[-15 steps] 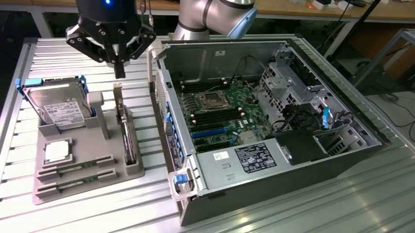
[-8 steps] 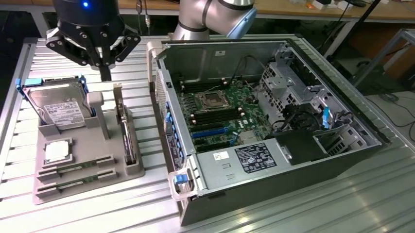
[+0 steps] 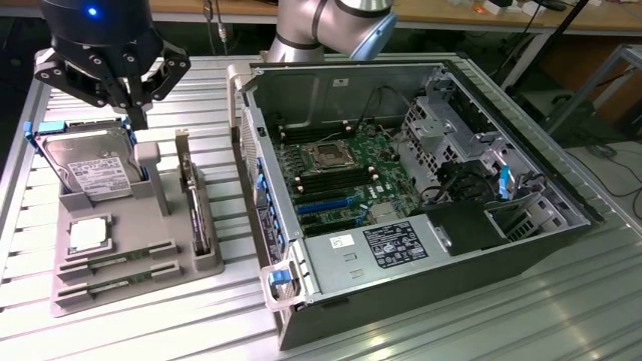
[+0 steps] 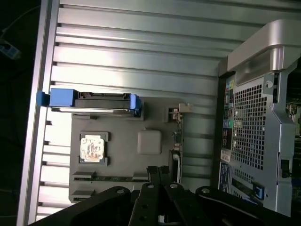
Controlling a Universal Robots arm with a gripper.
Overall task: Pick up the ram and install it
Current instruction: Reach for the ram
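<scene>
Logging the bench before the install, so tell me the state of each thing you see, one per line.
End effector: shut, empty, above the grey holder.
Ram sticks: seated in the holder's slots, untouched.
Hard drive: standing in the holder.
CPU: flat in its recess.
Expansion card: standing on edge in the holder.
Computer case: on its side, open, motherboard exposed.

place: robotics lab | evidence: ribbed aluminium table [image 3: 501, 320], open PC case [image 3: 346, 84], workbenches [image 3: 441, 16] behind
</scene>
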